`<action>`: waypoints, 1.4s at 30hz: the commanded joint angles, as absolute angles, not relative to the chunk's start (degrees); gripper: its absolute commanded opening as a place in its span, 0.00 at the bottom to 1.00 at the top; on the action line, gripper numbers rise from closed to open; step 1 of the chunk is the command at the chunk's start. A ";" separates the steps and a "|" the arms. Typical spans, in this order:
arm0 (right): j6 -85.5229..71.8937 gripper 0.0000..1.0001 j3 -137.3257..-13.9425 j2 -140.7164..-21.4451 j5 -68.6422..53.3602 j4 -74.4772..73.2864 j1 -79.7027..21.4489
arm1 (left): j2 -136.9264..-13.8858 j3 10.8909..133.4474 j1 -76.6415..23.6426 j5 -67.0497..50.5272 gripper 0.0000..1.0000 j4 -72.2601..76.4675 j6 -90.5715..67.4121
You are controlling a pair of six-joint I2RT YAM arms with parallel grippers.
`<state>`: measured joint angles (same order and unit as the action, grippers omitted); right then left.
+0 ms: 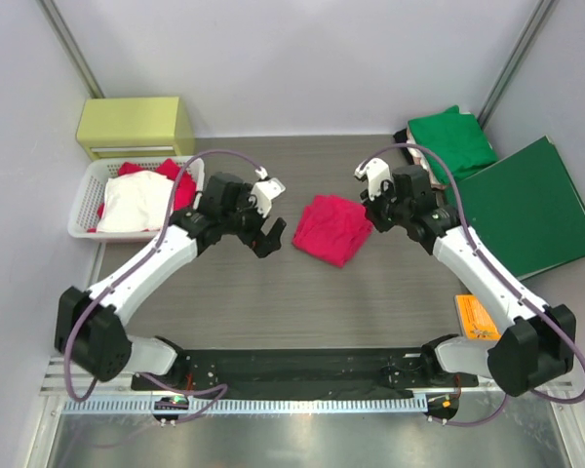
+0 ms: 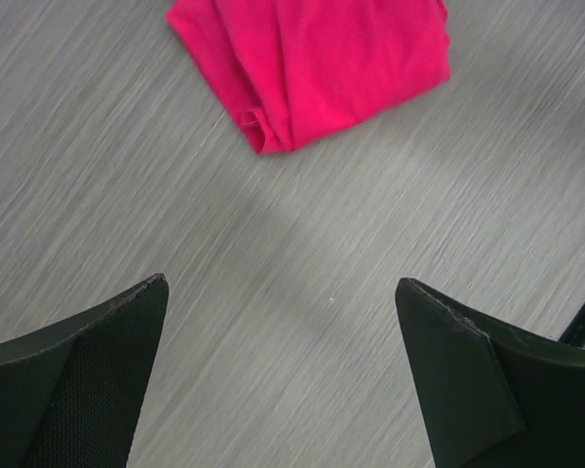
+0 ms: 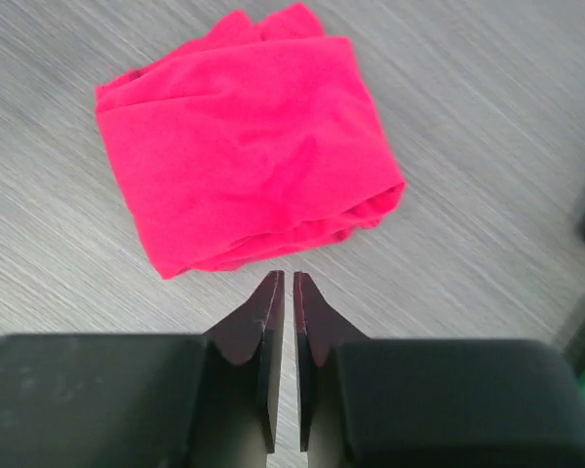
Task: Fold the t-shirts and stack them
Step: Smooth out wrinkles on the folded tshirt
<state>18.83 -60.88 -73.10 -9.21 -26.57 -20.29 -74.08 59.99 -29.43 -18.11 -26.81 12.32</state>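
pinkish-red t-shirt (image 1: 331,229) lies folded into a small, slightly rumpled square near the middle of the table (image 1: 273,292), between the two grippers and touching neither. left gripper (image 2: 281,283) hangs just left of it over bare tabletop, its fingers spread wide with nothing between them. right gripper (image 3: 289,276) sits just off the shirt's right edge. its fingers (image 3: 273,312) are nearly together, only a thin slit between them, and they pinch nothing; the cloth starts just beyond their tips.

green t-shirt (image 1: 453,141) lies folded at the far right, just beside the far end of a flat dark-green folder (image 1: 531,210); whether the two overlap i cannot tell. at the far left, a white basket (image 1: 78,210) holds a pale t-shirt (image 1: 136,200) lying loose on top of some more red cloth (image 1: 180,180). a yellow-green box (image 1: 136,125) stands just behind the basket.
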 commanded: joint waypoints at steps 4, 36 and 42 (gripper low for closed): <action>18.28 0.58 -60.82 -74.17 -9.05 -26.54 -20.48 | -91.83 73.73 -30.49 -28.30 1.00 -25.67 2.39; 17.23 0.01 -60.83 -81.65 -12.66 -21.80 -20.48 | -112.32 91.76 -35.95 -16.43 0.00 -19.07 -1.93; 17.05 0.01 -59.15 -83.66 -14.23 -19.25 -20.48 | -115.74 94.83 -36.04 -15.91 0.00 -17.49 -2.90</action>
<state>17.39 -59.53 -83.50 -12.21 -23.14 -20.29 -113.54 90.70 -36.25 -16.88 -19.59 -2.22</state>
